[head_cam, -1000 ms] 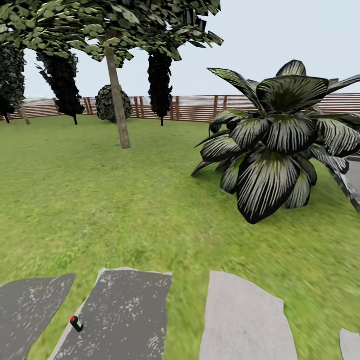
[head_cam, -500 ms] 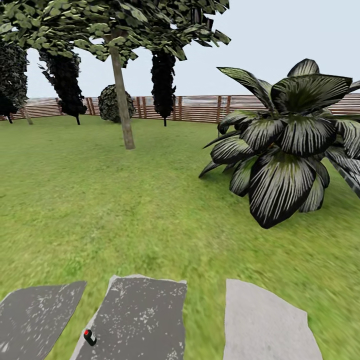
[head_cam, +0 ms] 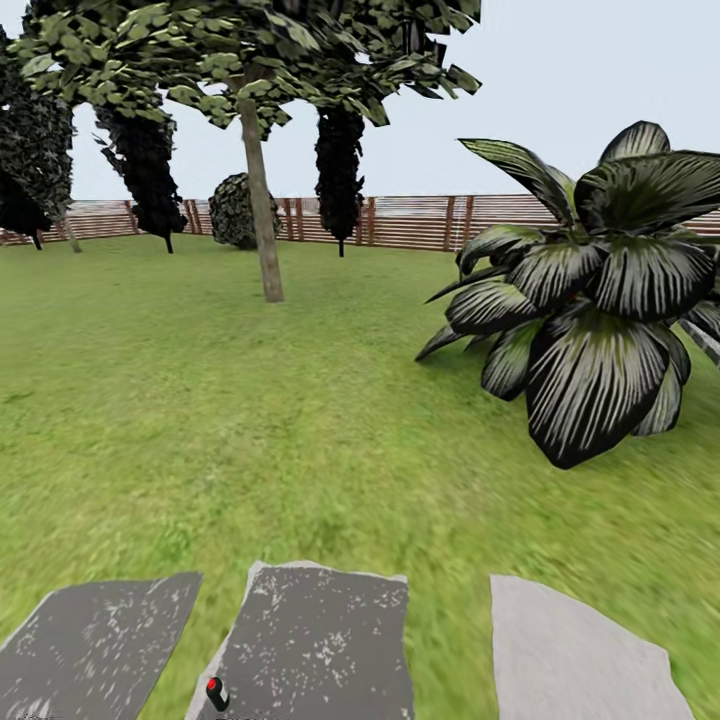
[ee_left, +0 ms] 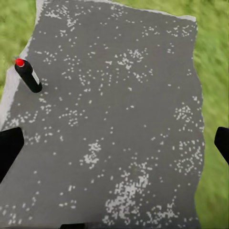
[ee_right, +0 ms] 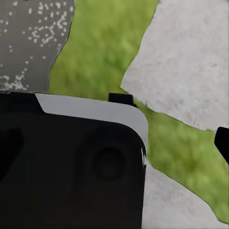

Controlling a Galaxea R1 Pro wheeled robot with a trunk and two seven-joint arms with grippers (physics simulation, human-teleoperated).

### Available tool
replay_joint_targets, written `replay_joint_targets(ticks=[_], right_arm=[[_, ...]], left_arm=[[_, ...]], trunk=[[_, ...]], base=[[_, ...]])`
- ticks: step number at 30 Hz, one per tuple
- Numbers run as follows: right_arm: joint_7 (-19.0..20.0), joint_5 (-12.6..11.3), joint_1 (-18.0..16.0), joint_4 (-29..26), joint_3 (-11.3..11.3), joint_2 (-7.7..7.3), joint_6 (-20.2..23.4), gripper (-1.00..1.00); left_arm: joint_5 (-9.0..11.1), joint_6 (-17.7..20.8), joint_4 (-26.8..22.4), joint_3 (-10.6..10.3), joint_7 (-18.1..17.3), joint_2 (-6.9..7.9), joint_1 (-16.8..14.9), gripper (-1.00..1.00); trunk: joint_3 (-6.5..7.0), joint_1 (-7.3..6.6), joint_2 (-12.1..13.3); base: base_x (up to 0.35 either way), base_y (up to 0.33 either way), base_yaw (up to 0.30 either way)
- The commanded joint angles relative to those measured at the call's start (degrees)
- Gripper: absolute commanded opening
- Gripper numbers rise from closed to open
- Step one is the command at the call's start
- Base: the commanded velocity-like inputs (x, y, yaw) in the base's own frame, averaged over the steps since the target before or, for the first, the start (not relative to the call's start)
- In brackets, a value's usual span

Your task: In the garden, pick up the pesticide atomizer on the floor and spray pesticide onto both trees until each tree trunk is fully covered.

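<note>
The pesticide atomizer [head_cam: 216, 693], a small black bottle with a red top, stands tilted on a dark grey speckled paving slab [head_cam: 320, 640] near the slab's edge, at the bottom of the head view. In the left wrist view the atomizer [ee_left: 27, 75] is ahead of my left gripper [ee_left: 114, 148] and off to one side. That gripper is open, its dark fingertips [ee_left: 9, 150] far apart and nothing between them. My right gripper [ee_right: 114, 148] is open too, over grass and pale stone. One tree trunk [head_cam: 262, 210] rises across the lawn. A second thin trunk [head_cam: 70, 235] stands by the fence.
A big palm-like plant [head_cam: 590, 330] spreads at the right of the lawn. Dark cone-shaped trees [head_cam: 340, 170] and a round bush [head_cam: 238, 210] line the brown slat fence [head_cam: 420, 222]. Flat paving slabs [head_cam: 580, 660] lie in the grass close by. A black part of my body [ee_right: 71, 167] sits under the right gripper.
The whole head view has shifted: trees, plant and slabs slide right and down. The atomizer now sits closer to the bottom edge. Nothing on the ground has itself moved.
</note>
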Motion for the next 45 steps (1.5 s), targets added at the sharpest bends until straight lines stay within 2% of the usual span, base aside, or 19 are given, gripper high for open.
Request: replay_joint_targets(ticks=[1, 9, 25, 36, 45], right_arm=[[-0.01, 0.0, 0.0, 0.0, 0.0, 0.0, 0.0, 1.0], [0.0, 0.0, -0.03, 0.0, 0.0, 0.0, 0.0, 1.0], [0.0, 0.0, 0.03, 0.0, 0.0, 0.0, 0.0, 1.0], [-0.02, 0.0, -0.02, 0.0, 0.0, 0.0, 0.0, 1.0], [-0.01, 0.0, -0.03, 0.0, 0.02, 0.0, 0.0, 1.0]], left_arm=[[0.0, -0.02, 0.0, -0.01, 0.0, 0.0, 0.0, 1.0], [0.0, -0.06, 0.0, -0.02, 0.0, -0.03, 0.0, 1.0], [0.0, -0.06, 0.0, -0.09, 0.0, -0.04, 0.0, 1.0], [0.0, -0.06, 0.0, -0.13, 0.0, -0.09, 0.0, 1.0], [0.0, -0.06, 0.0, -0.17, 0.0, -0.09, 0.0, 1.0]], trunk=[[0.0, 0.0, 0.0], [0.0, 0.0, 0.0], [0.0, 0.0, 0.0], [0.0, 0.0, 0.0], [0.0, 0.0, 0.0]], base=[[0.013, 0.229, 0.247], [0.004, 0.069, 0.24], [0.0, 0.004, 0.066], [0.0, -0.147, 0.278], [0.001, -0.025, 0.298]])
